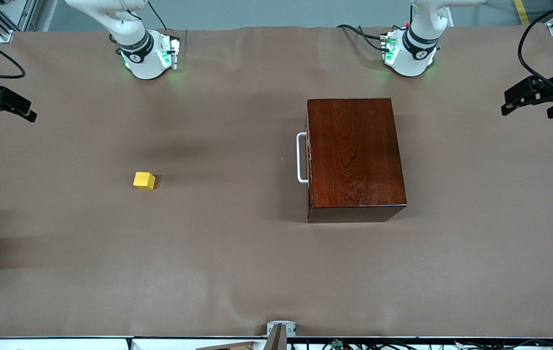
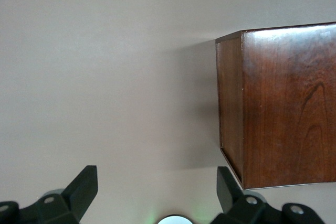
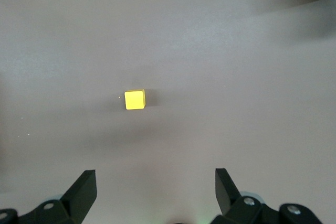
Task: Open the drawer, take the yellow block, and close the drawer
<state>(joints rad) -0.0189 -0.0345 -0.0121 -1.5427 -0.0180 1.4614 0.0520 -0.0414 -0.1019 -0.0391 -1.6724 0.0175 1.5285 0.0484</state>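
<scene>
1. The brown bench (image 1: 237, 272) is wide and mostly bare. The two white arms stand at the upper edge of the front view.
2. The left pincer (image 2: 156, 182) is spread wide and holds nothing. It hangs up in the air at the left arm's end of the bench, well away from the wooden box (image 2: 283, 108).
3. The right pincer (image 3: 156, 182) is spread wide too, and it holds nothing. It hangs over the right arm's end of the bench and looks down at the yellow block (image 3: 135, 99).
4. The yellow block sits on the bare bench in the middle band of the front view, toward the right arm's end. It is well apart from the box and is not inside it.
5. The drawer (image 1: 309, 155) is pushed all the way in. Its white handle (image 1: 300, 158) sticks out of the box, on the side where the block is.
6. So it looks like the block is already out, and no pull has begun.
7. If the drawer must be opened, put one finger on each side of the white bar.
8. Squeeze, then pull straight and slowly toward the right arm's end.
9. The box may slide along, so the other pincer could press down on it.
</scene>
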